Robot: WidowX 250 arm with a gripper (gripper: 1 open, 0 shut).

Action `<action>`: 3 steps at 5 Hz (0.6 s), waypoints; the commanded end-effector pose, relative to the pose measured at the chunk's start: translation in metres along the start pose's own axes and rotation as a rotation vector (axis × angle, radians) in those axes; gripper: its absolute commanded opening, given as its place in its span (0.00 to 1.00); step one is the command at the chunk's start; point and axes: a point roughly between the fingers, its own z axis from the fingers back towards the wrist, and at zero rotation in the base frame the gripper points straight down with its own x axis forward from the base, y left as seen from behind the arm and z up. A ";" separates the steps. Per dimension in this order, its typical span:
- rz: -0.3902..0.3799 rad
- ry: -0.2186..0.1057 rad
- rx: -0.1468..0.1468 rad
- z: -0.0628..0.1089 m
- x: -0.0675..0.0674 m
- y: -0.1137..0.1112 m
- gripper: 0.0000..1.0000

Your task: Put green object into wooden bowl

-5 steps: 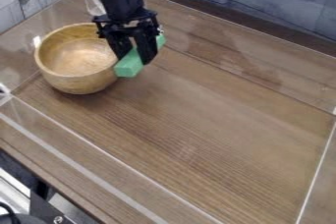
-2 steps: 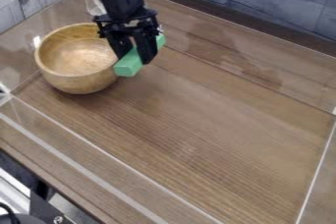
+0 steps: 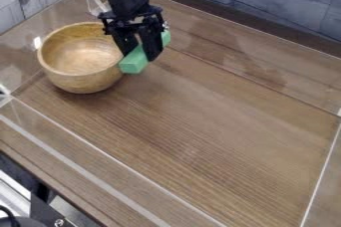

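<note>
One camera view is all there is, looking down at a wooden bench [image 3: 226, 121] edged with clear low walls. The black gripper [image 3: 139, 50] points steeply down, its jaws clenched on the green object [image 3: 135, 62], a small bright-green bar whose lower end sticks out beneath the fingertips while its middle is hidden between them. Whether that lower end touches the bench or hangs just clear of it cannot be told from here.

Just beside the jaws, on their left in the picture, sits the wooden bowl [image 3: 80, 60], round, light tan, with a thick rim and a hollow with nothing in it. The bar is outside the bowl, right at the near-right part of its rim, so the placing step is not yet done.

The risks, as I judge them, come from that closeness. A sideways move toward the bowl without enough lift would knock the bar or fingers against the rim and shove the bowl along the smooth bench. The bar also seems held around its middle, with both ends sticking out, so a bump could twist it loose. Letting go here would drop it beside the bowl.
</note>
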 end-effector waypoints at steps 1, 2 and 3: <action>-0.013 -0.001 0.048 -0.001 -0.003 0.032 0.00; -0.032 0.009 0.050 -0.003 0.003 0.034 0.00; -0.051 0.019 0.051 -0.004 0.007 0.036 0.00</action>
